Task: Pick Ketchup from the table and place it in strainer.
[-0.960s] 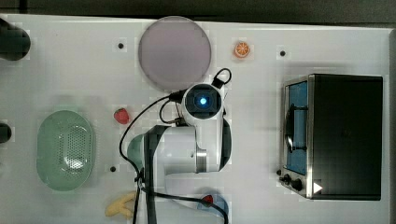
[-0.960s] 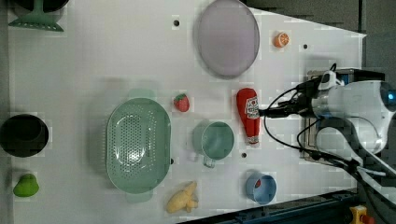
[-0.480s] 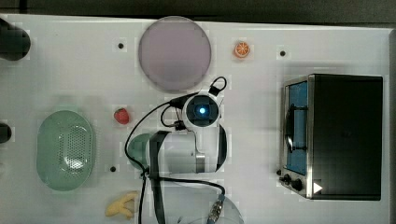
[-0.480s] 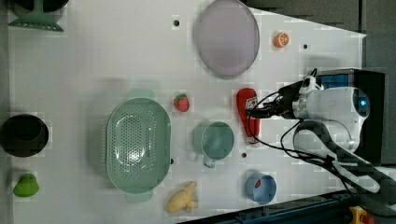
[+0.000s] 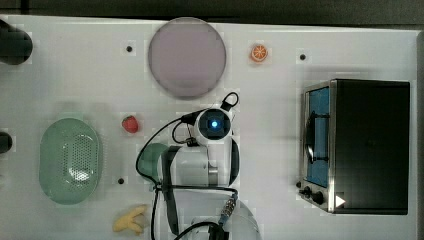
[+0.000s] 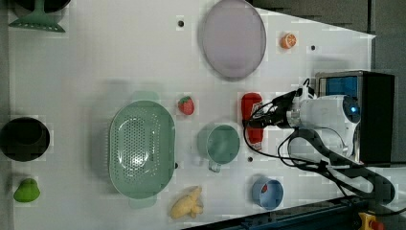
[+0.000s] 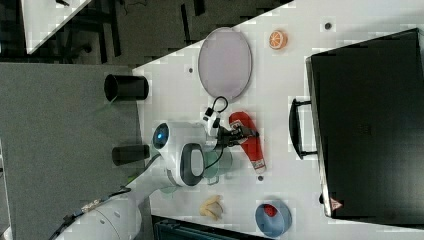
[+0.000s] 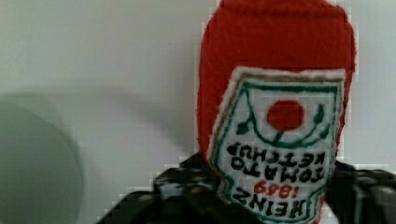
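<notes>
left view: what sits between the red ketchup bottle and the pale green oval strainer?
In the left view, the round pale green mug and the small red strawberry lie between the red ketchup bottle and the pale green perforated strainer.

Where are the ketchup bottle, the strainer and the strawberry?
ketchup bottle (image 6: 251,106): left view, its red body.
strainer (image 6: 141,149): left view, its perforated bottom.
strawberry (image 6: 186,105): left view, its red middle.

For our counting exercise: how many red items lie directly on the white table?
2. The strawberry lies between the strainer and the ketchup bottle, which lies beside the green mug. More may hide under the arm.
</notes>
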You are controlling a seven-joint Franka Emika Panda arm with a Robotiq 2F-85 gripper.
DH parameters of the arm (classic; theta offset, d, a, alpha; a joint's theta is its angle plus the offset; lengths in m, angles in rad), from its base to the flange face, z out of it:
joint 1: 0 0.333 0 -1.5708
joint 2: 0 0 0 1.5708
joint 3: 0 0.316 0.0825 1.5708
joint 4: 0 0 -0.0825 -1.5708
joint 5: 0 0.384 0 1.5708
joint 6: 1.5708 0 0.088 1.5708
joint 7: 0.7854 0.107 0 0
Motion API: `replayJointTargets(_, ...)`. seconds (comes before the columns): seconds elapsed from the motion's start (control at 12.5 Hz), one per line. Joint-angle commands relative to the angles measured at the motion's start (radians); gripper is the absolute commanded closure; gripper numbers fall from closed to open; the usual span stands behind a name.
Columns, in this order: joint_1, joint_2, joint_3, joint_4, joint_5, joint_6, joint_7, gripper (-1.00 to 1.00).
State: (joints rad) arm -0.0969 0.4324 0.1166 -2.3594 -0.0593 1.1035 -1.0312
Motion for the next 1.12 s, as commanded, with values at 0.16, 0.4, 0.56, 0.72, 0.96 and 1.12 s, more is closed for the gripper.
replayJointTargets(0.16,0.012,-0.071,-0.008,0.012,0.010,0.009,0.017,-0.22)
replayJointTargets(0.4,0.011,-0.218,-0.006,0.028,0.011,-0.129,0.018,-0.22)
replayJointTargets(0.56,0.014,-0.332,0.006,0.062,0.011,-0.313,0.018,-0.22)
replayJointTargets(0.72,0.016,-0.429,0.031,0.099,0.012,-0.471,0.026,-0.22)
replayJointTargets(0.96,0.026,-0.523,0.100,0.151,0.026,-0.648,0.163,-0.22)
replayJointTargets(1.12,0.036,-0.543,0.168,0.177,0.075,-0.686,0.267,-0.22)
